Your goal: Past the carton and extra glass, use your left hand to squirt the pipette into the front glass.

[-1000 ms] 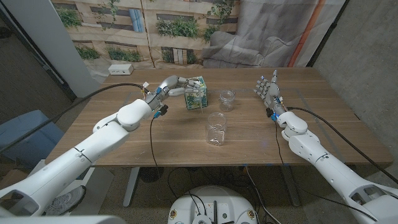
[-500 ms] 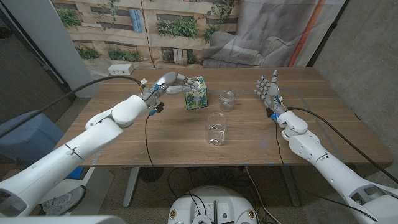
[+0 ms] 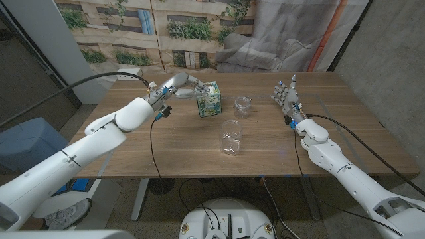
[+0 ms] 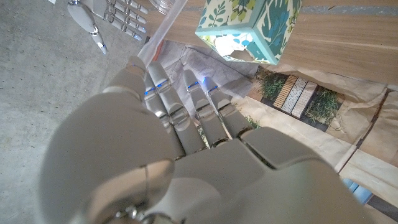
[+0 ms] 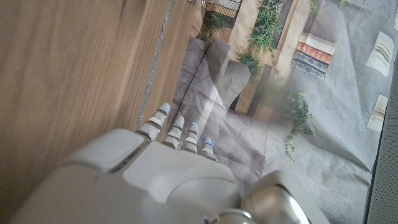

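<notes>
Head view showed the left hand point(image 3: 180, 86) raised above the wooden tabletop point(image 3: 166, 143), just beside the patterned carton point(image 3: 210, 99) on its left side. Its fingers were curled together around a thin clear pipette point(image 3: 210, 103), whose stem hung down in front of the carton. From the left wrist camera the same fingers point(image 4: 186, 106) were closed over the pipette point(image 4: 166, 25), its translucent stem reaching out past the fingertips toward the teal leaf-print carton point(image 4: 249, 28).

Right of the carton stood the extra glass point(image 3: 243, 107), a small clear jar, close to it but apart. The front glass point(image 3: 231, 137) stood nearer the robot, well apart from the left hand and between the two arms.

The right hand point(image 3: 286, 97) stood on its edge at the right side of the tabletop, fingers straight, apart and holding nothing; it also appeared in the left wrist view point(image 4: 112, 15). From the right wrist camera its fingers point(image 5: 177, 134) reached out beside the wooden surface point(image 5: 68, 68).
</notes>
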